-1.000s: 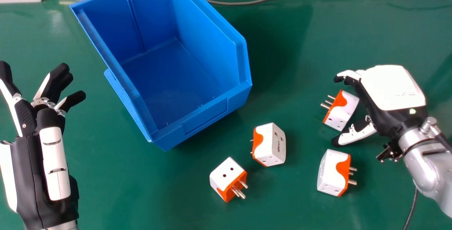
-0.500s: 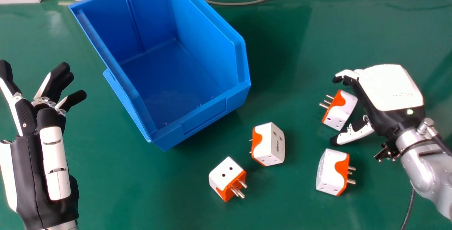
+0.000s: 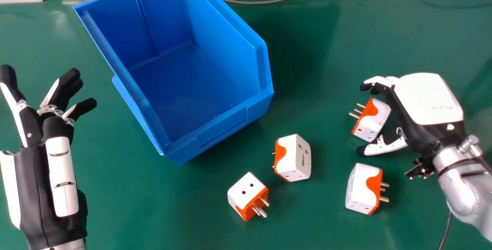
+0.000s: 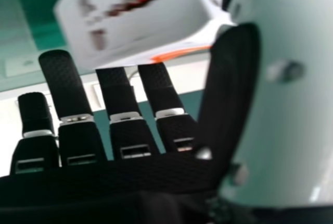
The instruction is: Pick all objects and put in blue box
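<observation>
In the right hand view the upper edge cuts off the nearest plug adapter point(image 3: 373, 123); it covers some fingertips, its sockets are hard to make out, and whether fingers or thumb touch it I cannot tell. The head view cuts off the silver forearm point(image 3: 461, 194) at its right edge and a corner of the blue box point(image 3: 223, 127) at the top.

The right hand point(image 3: 428, 98) lies back up, fingers relaxed and slightly spread, thumb point(image 3: 384, 145) well apart from them, that adapter in the gap with its prongs pointing out. Another adapter point(image 3: 361, 188) sits just beyond the thumb; two more, point(image 3: 294, 158) and point(image 3: 246, 194), lie past its tip, towards the left hand point(image 3: 34, 188), whose fingers are spread.
</observation>
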Available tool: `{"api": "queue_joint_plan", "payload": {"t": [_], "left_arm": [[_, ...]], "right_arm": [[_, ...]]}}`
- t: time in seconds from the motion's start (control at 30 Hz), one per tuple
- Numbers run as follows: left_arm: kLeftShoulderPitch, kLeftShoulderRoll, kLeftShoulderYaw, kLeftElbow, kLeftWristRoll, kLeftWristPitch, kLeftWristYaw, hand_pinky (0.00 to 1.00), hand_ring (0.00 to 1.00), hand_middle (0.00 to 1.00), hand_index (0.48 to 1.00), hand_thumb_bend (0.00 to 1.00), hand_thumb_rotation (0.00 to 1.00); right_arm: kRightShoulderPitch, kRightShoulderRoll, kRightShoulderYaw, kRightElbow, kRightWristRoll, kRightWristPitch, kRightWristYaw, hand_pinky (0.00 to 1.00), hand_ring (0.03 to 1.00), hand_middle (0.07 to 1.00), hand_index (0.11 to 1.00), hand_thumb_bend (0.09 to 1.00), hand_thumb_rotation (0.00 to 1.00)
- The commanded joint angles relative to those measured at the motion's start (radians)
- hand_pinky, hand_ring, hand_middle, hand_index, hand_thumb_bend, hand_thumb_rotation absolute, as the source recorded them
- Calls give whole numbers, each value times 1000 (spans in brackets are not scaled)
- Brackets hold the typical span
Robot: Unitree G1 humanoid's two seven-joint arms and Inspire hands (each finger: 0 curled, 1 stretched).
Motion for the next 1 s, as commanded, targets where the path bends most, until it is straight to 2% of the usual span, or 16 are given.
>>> {"api": "queue_joint_plan", "payload": {"t": [0.0, 0.1, 0.2, 0.3, 0.5, 0.67, 0.97], "left_arm": [[7, -4, 0, -26, -8, -4, 2, 745, 852, 847, 854, 432, 945], [4, -5, 1, -21, -14, -6, 0, 743, 852, 847, 854, 429, 946], [0, -5, 1, -11, -13, -15, -3, 742, 852, 846, 853, 431, 947], [-3, -4, 2, -5, -18, -20, -8, 741, 852, 845, 853, 433, 946], [2, -4, 1, -14, -28, -17, -15, 746, 852, 845, 853, 433, 946], [0, 1, 5, -6, -34, -20, -21, 748, 854, 845, 853, 433, 945], [7, 1, 10, -9, -35, -18, -29, 750, 855, 844, 852, 434, 944]], "right_arm": [[-27, -3, -12, 4, 13, -18, -22, 454, 340, 430, 479, 533, 134], [-30, -6, -12, 8, 14, -29, -22, 459, 348, 434, 478, 524, 134], [-32, -5, -9, 19, 8, -43, -47, 458, 339, 419, 477, 523, 133], [-34, -8, -9, 27, 8, -63, -60, 433, 320, 399, 476, 520, 130], [-33, -12, -13, 29, 12, -93, -75, 375, 285, 373, 474, 516, 125], [-33, -12, -4, 28, -1, -86, -85, 343, 270, 363, 474, 510, 116], [-31, -19, 2, 21, -5, -95, -92, 310, 255, 377, 474, 504, 112]]}}
